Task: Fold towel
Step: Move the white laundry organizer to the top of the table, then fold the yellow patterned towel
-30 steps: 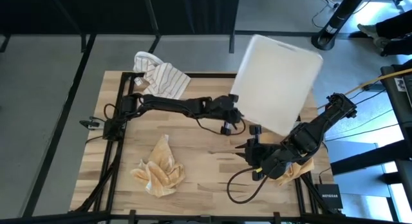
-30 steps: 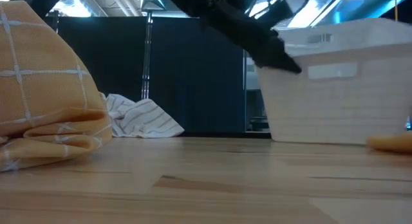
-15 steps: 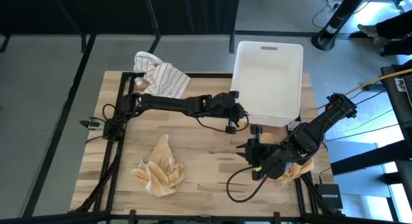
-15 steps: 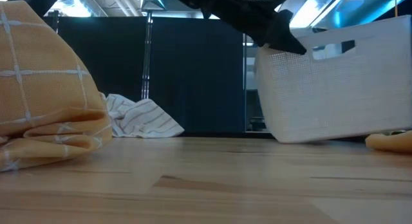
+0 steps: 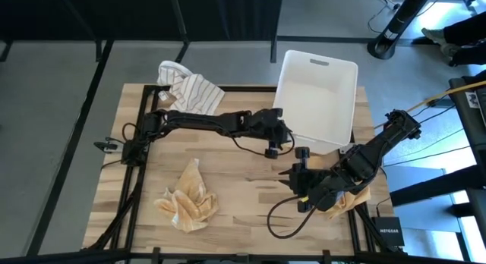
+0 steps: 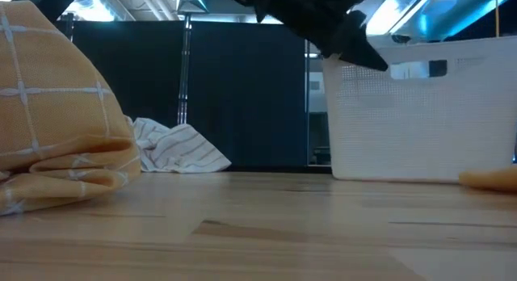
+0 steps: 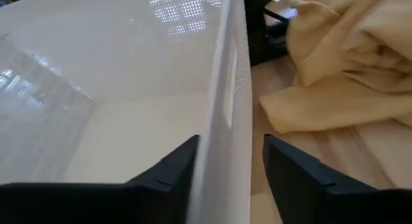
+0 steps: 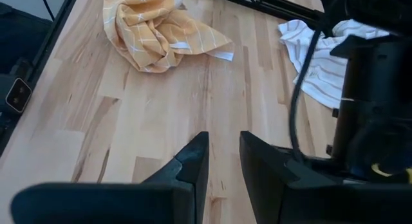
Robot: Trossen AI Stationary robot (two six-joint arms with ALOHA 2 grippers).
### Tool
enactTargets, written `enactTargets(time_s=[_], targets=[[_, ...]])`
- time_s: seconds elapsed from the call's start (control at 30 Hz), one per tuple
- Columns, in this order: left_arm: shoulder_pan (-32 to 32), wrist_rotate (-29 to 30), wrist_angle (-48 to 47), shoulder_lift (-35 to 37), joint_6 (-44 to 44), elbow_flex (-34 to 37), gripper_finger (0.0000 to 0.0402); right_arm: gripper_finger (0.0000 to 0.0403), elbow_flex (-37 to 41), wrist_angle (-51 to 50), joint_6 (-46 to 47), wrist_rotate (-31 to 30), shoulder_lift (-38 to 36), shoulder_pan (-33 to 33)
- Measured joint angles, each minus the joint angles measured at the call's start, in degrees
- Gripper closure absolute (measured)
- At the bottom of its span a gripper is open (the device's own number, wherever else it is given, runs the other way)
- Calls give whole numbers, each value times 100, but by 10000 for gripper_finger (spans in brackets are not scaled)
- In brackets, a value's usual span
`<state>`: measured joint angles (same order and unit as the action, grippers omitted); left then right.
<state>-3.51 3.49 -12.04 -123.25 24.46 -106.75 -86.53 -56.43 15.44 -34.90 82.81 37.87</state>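
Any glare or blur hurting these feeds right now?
Left wrist view: ceiling lights reflect on the white bin; the yellow towel is soft. Low view: the orange towel up close is blurred, and lamps flare overhead. High view: even light.

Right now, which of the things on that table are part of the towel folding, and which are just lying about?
Part of the job:
orange towel
striped towel
pale yellow towel
left gripper, fingers astride the basket's wall
white basket

Just lying about:
cables
black table frame
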Motion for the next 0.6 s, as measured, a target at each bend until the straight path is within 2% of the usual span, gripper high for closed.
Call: enactTargets(time_s=[0.17,0.33,0.47,0.6], targets=[[172,214,-760,104,12,-610,222,313,-1,-103,121,2,0,0],[312,370,-1812,444,-54,-810,228,313,-1,-112,199,6,0,4],[473,468,-2848,1092,-408,-836,234,313,-3,-246,386,167,-2,7],[689,519,-4100,1632,-1138,-808,245,313,104,-175,375,298,3,4]])
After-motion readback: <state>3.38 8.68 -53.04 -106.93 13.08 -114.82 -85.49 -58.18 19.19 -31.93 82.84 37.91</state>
